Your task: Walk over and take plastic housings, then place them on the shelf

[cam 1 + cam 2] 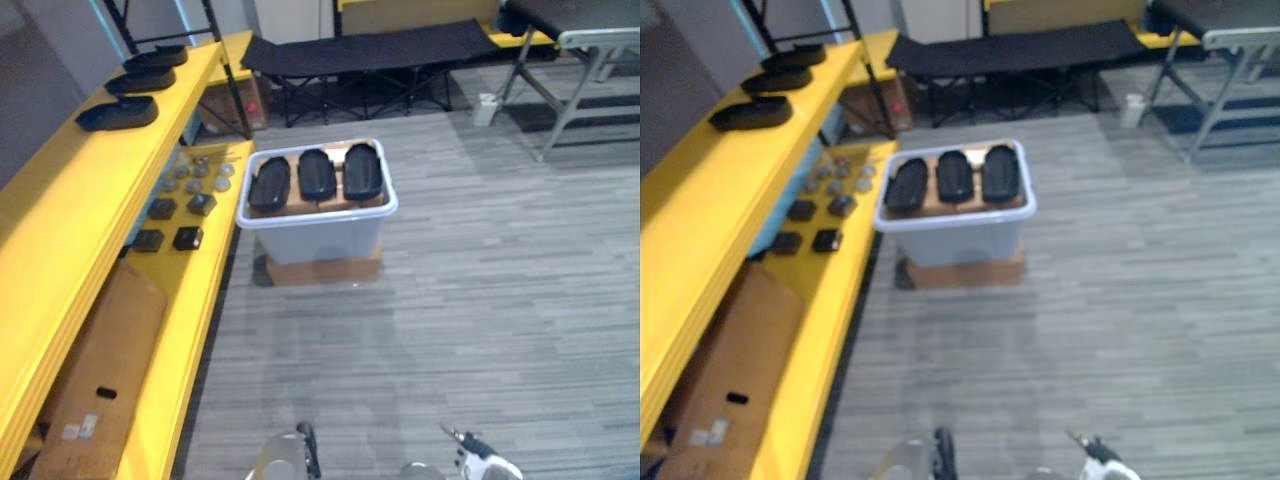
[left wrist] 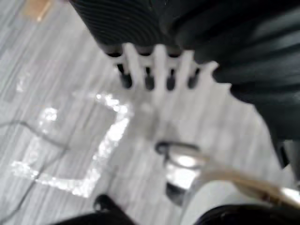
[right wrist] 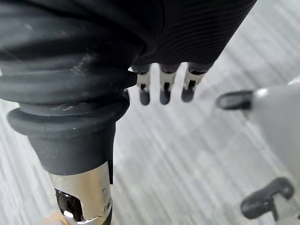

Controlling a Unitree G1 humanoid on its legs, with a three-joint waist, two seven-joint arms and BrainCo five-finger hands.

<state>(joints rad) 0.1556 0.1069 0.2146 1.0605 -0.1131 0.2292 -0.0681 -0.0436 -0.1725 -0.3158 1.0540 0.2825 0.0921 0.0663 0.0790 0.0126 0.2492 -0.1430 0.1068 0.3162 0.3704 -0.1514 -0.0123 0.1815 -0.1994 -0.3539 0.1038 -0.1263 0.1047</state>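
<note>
Three plastic housings lying side by side in a pale bin at 12 o'clock, yellow shelf at 10 o'clock, left hand and right hand slack and empty; risk: overshooting the walk could knock the bin off its cardboard box.

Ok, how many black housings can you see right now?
6 housings. Three lie side by side in the bin: left, middle, right. Three sit in a row on the top shelf: near, middle, far. More may be hidden lower in the bin.
</note>
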